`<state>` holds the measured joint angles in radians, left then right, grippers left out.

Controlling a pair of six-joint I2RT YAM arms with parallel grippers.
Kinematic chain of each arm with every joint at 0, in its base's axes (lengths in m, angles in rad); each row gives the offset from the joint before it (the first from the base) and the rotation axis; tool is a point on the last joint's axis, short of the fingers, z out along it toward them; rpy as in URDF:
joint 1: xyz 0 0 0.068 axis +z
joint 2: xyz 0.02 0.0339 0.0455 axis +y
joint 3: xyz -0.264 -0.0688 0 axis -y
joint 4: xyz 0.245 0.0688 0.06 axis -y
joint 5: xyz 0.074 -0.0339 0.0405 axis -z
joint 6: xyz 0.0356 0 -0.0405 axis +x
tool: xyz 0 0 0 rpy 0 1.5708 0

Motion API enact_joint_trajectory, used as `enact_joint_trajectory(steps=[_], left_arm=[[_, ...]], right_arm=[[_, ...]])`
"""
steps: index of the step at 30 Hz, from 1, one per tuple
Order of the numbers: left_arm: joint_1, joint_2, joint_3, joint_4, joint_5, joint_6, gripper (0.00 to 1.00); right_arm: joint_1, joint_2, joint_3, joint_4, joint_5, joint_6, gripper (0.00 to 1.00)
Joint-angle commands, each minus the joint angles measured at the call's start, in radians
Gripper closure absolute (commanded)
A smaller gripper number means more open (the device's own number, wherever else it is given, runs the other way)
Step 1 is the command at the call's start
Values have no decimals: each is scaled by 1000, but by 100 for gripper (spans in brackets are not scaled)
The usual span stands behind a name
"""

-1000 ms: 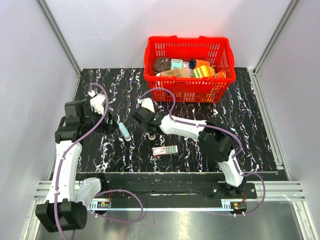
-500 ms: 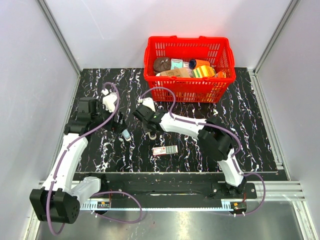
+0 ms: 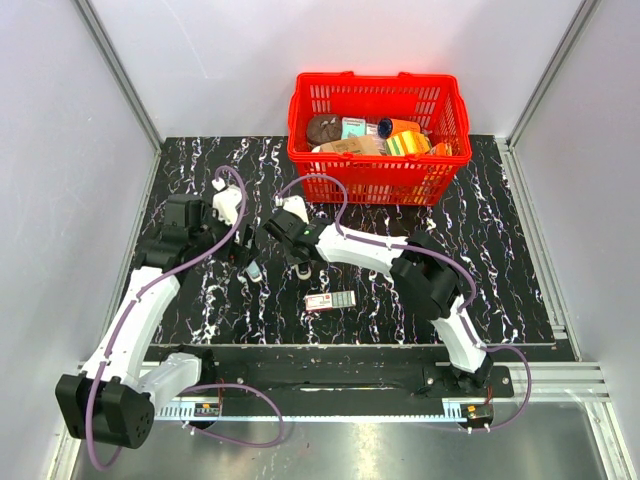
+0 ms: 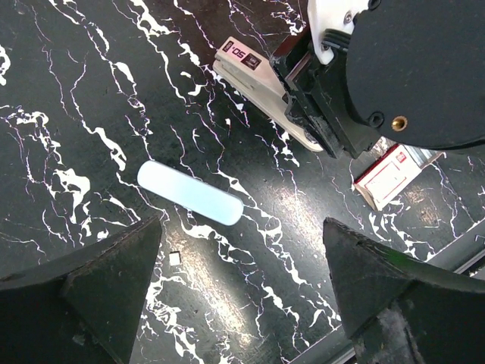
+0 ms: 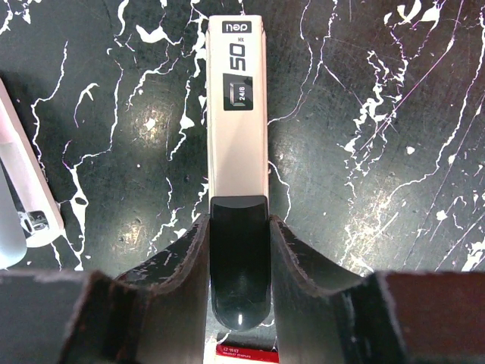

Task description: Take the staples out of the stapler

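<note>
Left gripper (image 3: 247, 258) is hanging wide open over the pale-blue stapler (image 3: 255, 270); right gripper (image 3: 280, 238) is clamping a cream stapler (image 4: 250, 72).
From above, the stapler is lying on the table (image 3: 500, 260), partly hiding under the left gripper, and the cream one is too small to make out. The left wrist camera is showing the stapler (image 4: 189, 203) lying flat between the spread fingers (image 4: 98, 273), touching neither; a red-and-white box (image 4: 390, 176) is half covered by the right gripper. In the right wrist view the fingers (image 5: 198, 250) are pinching the cream stapler's black end, and the pale-blue one is running off the left edge.
</note>
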<state>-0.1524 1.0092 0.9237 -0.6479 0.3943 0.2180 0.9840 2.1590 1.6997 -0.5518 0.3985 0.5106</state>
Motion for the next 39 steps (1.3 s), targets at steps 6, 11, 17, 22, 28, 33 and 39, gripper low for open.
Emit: enact_joint_trajectory(steps=[6, 11, 17, 22, 28, 33, 39], left_arm=[[-19, -15, -16, 68, -23, -14, 7], [-19, -24, -17, 70, -8, -19, 5], [-18, -40, -25, 83, 9, -34, 3], [-18, -35, -17, 76, 1, -37, 3], [-19, -35, -20, 73, -3, -32, 4], [-22, 3, -28, 85, 12, -57, 15], [-70, 63, -26, 134, 87, -118, 26]], right_arm=[[-25, 39, 49, -43, -44, 25, 63], [-25, 42, 40, -45, -56, 26, 61], [-28, 42, 34, -45, -61, 32, 52], [-28, 33, 29, -45, -61, 37, 58], [-30, 6, 18, -36, -58, 37, 77], [-30, -77, -40, 15, -35, 43, 94], [-36, -280, -268, 271, 0, 132, 100]])
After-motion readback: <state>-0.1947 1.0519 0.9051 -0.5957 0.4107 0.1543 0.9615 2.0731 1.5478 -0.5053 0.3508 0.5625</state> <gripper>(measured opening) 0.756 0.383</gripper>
